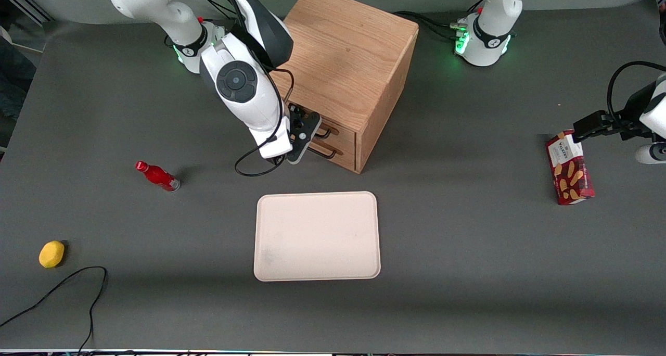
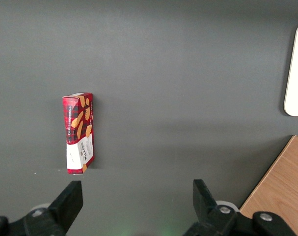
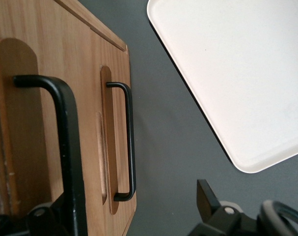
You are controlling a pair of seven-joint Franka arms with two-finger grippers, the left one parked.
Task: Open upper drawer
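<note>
The wooden cabinet [image 1: 346, 64] stands at the back middle of the table, its two drawers facing the front camera. The upper drawer [image 1: 337, 129] looks shut, flush with the cabinet front. Its thin black handle [image 1: 323, 132] shows large and close in the right wrist view [image 3: 65, 147]. The lower drawer's handle [image 3: 126, 142] lies farther down, near the table. My right gripper [image 1: 307, 132] is right in front of the drawers above handle height. It is open [image 3: 129, 209], and the upper handle shows below, beside one finger, with nothing gripped.
A cream tray [image 1: 317, 236] lies on the table in front of the cabinet, also in the right wrist view [image 3: 237, 73]. A red bottle [image 1: 157, 175] and a yellow fruit [image 1: 51, 254] lie toward the working arm's end. A red cookie box [image 1: 570, 167] lies toward the parked arm's end.
</note>
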